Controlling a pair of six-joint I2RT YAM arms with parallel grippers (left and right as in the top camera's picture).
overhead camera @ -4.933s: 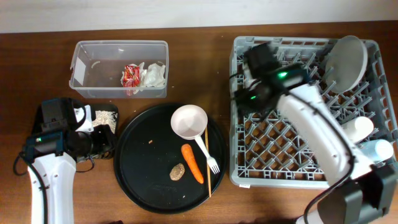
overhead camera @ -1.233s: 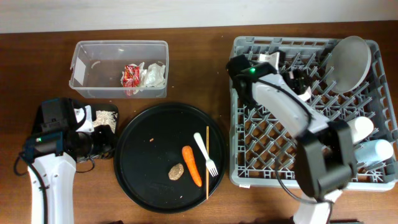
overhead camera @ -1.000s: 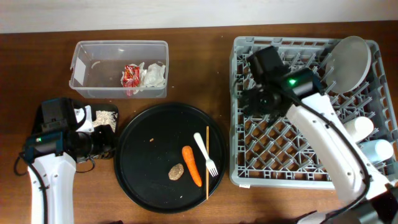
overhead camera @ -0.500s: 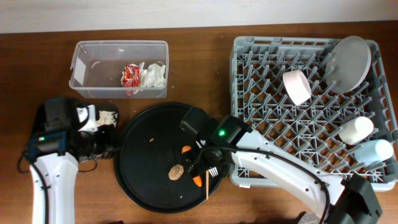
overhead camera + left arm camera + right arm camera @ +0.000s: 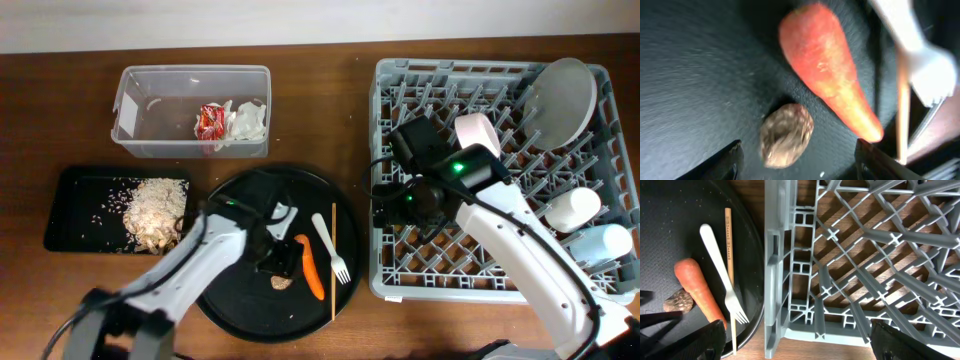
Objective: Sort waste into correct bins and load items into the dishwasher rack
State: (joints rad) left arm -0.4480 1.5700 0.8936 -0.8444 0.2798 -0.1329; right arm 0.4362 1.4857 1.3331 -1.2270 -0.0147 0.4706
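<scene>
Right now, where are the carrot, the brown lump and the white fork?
carrot [image 5: 825, 75], left wrist view, middle of its body.
brown lump [image 5: 786, 135], left wrist view, its centre.
white fork [image 5: 722, 275], right wrist view, midway along the handle.

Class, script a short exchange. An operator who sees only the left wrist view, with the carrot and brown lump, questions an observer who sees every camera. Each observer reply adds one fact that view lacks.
Operator: I see the carrot and the brown lump. Where is the scraps bin?
Observer: The shallow black tray, holding rice scraps, lies left of the round tray.
Operator: And the other bin?
Observer: The clear tub, beyond the round tray, holds the wrapper and tissue.
</scene>
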